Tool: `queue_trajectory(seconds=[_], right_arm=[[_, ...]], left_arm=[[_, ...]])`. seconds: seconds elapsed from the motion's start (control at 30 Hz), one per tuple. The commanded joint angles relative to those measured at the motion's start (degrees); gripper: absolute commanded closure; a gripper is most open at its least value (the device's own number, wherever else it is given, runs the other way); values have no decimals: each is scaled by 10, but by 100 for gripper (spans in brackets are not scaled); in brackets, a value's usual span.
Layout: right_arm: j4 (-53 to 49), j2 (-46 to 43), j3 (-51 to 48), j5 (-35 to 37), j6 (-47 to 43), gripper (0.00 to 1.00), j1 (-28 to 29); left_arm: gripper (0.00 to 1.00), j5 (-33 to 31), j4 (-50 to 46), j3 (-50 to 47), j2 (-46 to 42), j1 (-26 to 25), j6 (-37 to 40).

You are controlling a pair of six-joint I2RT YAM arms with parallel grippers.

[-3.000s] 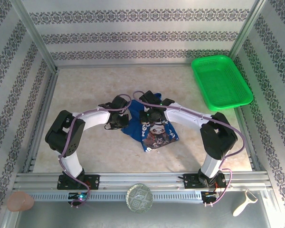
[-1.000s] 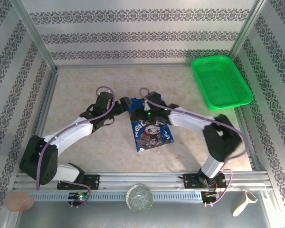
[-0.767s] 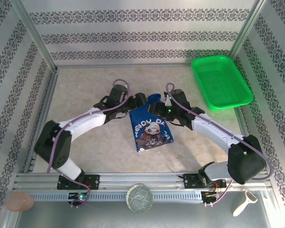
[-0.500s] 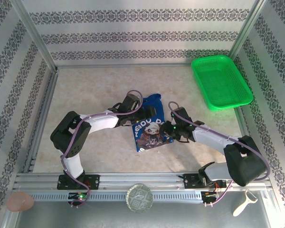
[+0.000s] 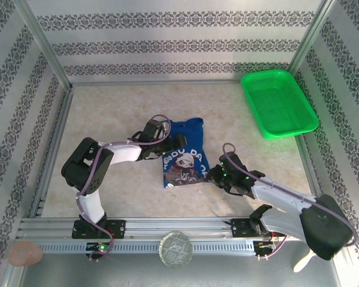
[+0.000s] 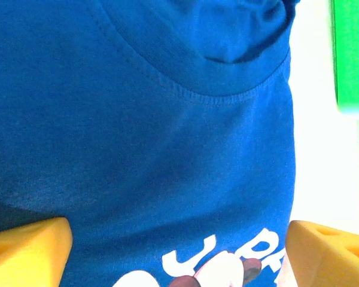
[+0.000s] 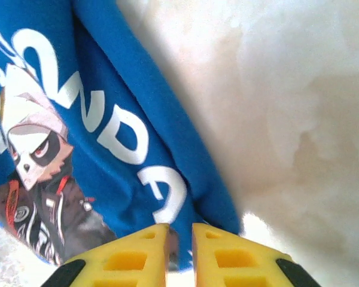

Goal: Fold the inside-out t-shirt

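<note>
I see the royal-blue t-shirt lying on the worktop, well apart from the green mesh basket and down-left of it in the top view. It is gathered into a narrow packet (collar at the end closer to the basket), with a cartoon masked face and white lettering showing on top. The left jaws stand wide open just over the cloth below the stitched neckline, holding nothing. The right jaws are nearly closed, empty, at the shirt's basket-side edge.
</note>
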Motion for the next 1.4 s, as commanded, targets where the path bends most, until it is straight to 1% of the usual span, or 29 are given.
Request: queue_trajectory(seconds=[0.0,0.07,0.13,0.2,0.23,0.3,0.33,0.43,0.57,0.67,0.77,0.87,0.9,0.97,1.0,1.03,1.07,1.13,1.27,1.37], right_arm=[[-95,-41,63,66,-24,79,-8],[-108,-21,118,49,-101,74,-60],[-87,44,178,-12,-174,65,-123],[-76,128,244,-51,-231,55,-155],[-76,175,287,-72,-257,51,-165],[-90,258,362,-90,-290,47,-168],[-97,298,400,-90,-299,46,-168],[-101,388,474,-82,-310,46,-169],[-106,464,535,-86,-306,47,-164],[-111,495,556,-80,-305,49,-158],[-109,512,562,-78,-301,53,-152],[-105,526,565,-82,-296,60,-149],[-101,530,566,-85,-295,63,-149],[-101,535,570,-89,-296,75,-149],[-99,535,572,-91,-296,83,-149],[-98,534,574,-93,-295,93,-150],[-98,531,578,-94,-296,100,-152],[-96,521,584,-95,-293,100,-154],[-94,500,604,-89,-287,100,-158],[-100,513,634,-87,-282,100,-159]], left_arm=[[6,28,-12,25,-18,29,20],[5,35,-42,51,-37,36,26],[4,44,-75,83,-43,45,32],[4,54,-89,103,-44,52,33],[4,56,-92,109,-45,52,32],[1,69,-87,110,-49,51,18],[1,75,-74,101,-54,49,3],[0,82,-25,57,-78,32,-37],[0,65,-9,2,-112,-12,-61],[0,41,15,-48,-140,-43,-80],[0,24,47,-94,-159,-70,-102],[0,20,63,-119,-162,-89,-107],[0,18,66,-126,-160,-91,-106],[0,19,79,-138,-150,-94,-108],[0,17,86,-147,-143,-94,-107],[0,16,96,-158,-137,-94,-107],[0,15,107,-170,-131,-94,-108],[0,13,119,-191,-120,-94,-103],[0,10,106,-218,-108,-94,-85],[0,11,90,-221,-95,-94,-72]])
